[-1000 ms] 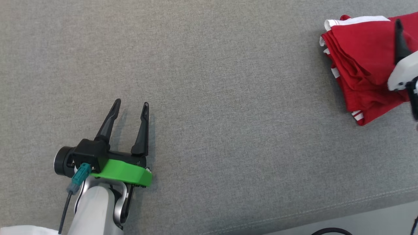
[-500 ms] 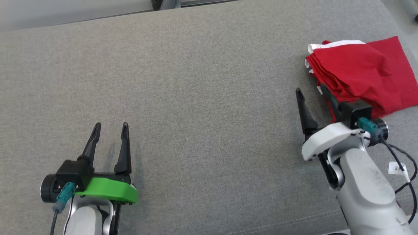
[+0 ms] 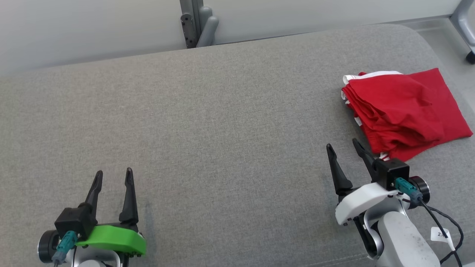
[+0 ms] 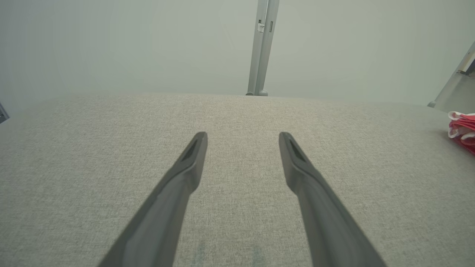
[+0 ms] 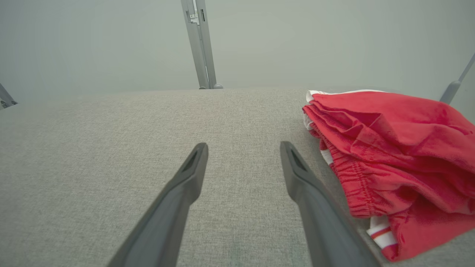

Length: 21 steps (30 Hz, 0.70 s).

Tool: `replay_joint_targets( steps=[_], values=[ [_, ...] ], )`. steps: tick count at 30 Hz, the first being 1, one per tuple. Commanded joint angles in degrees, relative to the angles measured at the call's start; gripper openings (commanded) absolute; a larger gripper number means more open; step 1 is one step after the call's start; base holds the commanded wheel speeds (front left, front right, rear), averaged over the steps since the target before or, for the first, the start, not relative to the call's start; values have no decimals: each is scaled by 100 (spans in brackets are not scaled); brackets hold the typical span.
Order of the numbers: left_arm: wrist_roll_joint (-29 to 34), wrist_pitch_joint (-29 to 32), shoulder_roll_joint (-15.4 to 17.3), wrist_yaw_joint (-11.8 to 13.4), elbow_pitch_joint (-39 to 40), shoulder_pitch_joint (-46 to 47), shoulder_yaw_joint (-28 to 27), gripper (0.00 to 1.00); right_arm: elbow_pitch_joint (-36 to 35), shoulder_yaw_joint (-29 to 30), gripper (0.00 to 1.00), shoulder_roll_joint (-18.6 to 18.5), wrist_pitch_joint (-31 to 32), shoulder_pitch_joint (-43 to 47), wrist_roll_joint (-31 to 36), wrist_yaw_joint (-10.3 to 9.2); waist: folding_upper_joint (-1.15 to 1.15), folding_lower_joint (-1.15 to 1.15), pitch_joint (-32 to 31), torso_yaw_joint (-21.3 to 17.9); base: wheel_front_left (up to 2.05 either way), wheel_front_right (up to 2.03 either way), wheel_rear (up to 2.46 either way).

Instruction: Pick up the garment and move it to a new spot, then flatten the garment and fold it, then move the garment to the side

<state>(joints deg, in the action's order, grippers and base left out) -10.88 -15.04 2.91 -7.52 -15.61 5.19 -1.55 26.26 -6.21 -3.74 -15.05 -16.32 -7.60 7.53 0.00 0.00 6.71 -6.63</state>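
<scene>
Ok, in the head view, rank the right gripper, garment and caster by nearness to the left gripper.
From the left gripper:
1. Right gripper, at the lower right.
2. Garment, just beyond that gripper, on the right side.
3. Caster, in the top right corner, farthest back.

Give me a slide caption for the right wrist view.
Open right gripper beside folded red shorts on a grey cushion.
</scene>
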Motion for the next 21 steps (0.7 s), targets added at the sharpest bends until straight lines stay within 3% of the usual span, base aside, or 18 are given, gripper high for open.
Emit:
replay_joint_targets(
  steps=[1, 11, 21],
  values=[
    [1, -13, 7, 48, -49, -105, -24, 100, -40, 5, 100, 18, -12, 106, 51, -10, 0, 0, -189, 1, 0, 0, 0],
    [124, -14, 8, 396, -304, -373, -138, 100, -201, 216, 100, 63, -12, 547, 331, -10, 0, 0, -580, 163, 0, 0, 0],
    [125, -14, 8, 391, -448, -476, -163, 100, -445, 277, 100, 75, -13, 655, 372, -9, 0, 0, -732, 342, 0, 0, 0]
  ],
)
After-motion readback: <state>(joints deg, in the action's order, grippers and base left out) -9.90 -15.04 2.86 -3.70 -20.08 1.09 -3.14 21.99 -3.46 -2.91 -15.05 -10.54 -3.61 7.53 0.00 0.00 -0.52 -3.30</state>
